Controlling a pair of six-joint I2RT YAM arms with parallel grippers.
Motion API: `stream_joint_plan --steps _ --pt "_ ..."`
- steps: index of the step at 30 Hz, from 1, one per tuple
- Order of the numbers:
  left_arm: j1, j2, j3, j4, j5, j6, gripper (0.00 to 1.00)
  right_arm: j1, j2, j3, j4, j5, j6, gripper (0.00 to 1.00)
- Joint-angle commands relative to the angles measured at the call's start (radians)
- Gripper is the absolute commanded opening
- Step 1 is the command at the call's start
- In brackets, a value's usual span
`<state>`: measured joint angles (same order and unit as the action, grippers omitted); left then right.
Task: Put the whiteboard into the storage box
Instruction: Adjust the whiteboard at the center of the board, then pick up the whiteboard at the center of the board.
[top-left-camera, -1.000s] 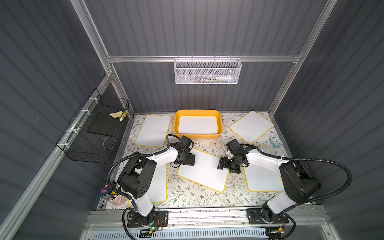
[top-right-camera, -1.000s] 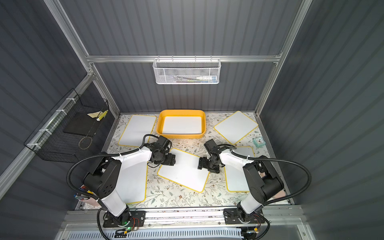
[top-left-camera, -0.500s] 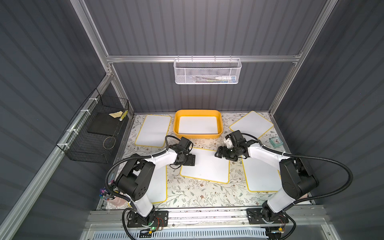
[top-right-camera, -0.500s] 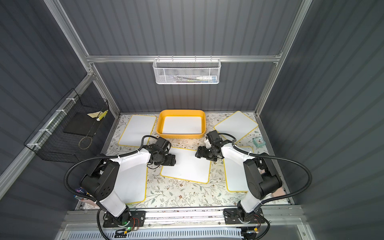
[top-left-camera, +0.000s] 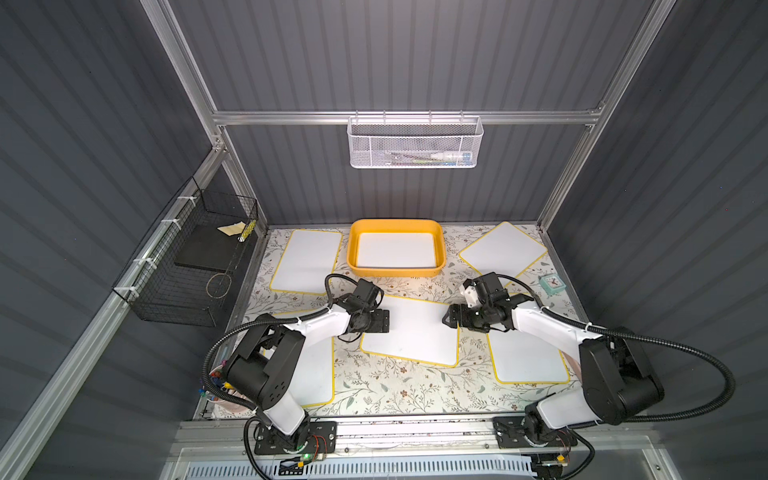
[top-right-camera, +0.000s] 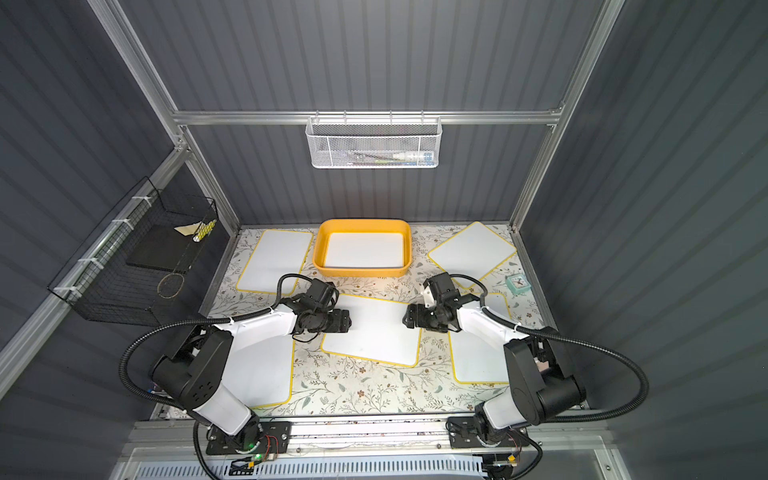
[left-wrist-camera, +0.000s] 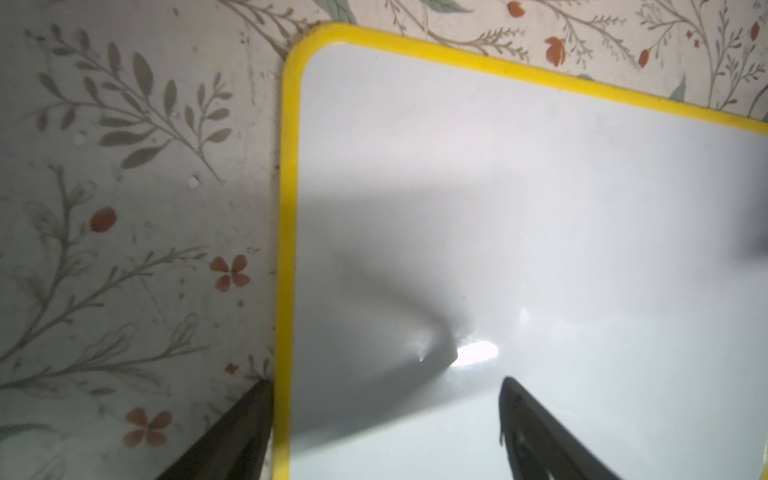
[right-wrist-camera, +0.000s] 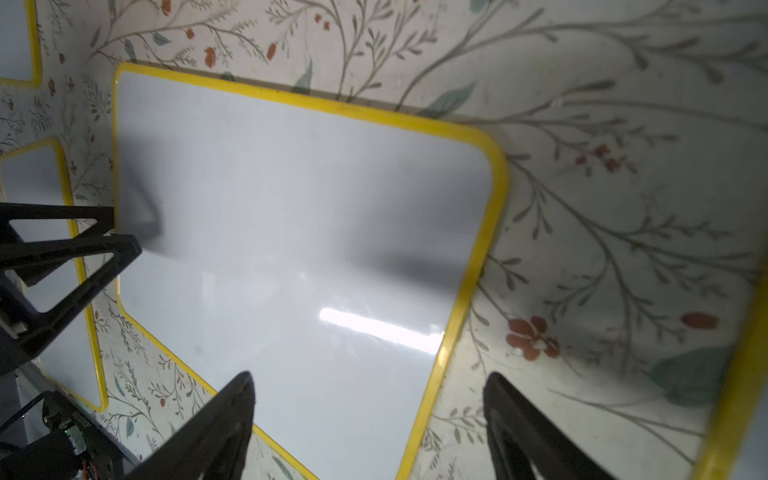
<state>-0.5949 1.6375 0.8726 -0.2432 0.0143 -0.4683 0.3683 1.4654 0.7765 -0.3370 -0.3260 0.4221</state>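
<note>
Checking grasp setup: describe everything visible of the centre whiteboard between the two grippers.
The centre whiteboard is a thin rectangular panel, glossy white with a yellow rim and rounded corners, blank. It lies flat and slightly skewed on the floral table cover, nearer the robot than the storage box, apart from it. The open left gripper and right gripper straddle its short edges; contact by the fingers cannot be told.

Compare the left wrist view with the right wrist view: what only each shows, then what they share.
Left wrist only: the left gripper up close, open, straddling one yellow edge of the centre whiteboard. Right wrist only: the right gripper open astride the opposite edge, the board's full width, and a neighbouring whiteboard. Both: the centre whiteboard on the floral table cover.
</note>
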Motion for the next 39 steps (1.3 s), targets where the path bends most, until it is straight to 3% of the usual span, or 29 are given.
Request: stream_joint_plan --steps 1,17,39 --pt "-0.005 -0.007 -0.025 -0.006 -0.011 -0.003 0.86 -0.004 -0.029 -0.028 0.011 -0.049 0.003 0.86" --pt "-0.005 -0.023 -0.099 0.045 0.055 -0.025 0.87 -0.006 -0.013 -0.089 0.078 -0.088 0.048 0.86" --pt "-0.005 0.036 -0.089 0.074 0.098 -0.022 0.87 -0.005 0.046 -0.114 0.176 -0.181 0.136 0.86"
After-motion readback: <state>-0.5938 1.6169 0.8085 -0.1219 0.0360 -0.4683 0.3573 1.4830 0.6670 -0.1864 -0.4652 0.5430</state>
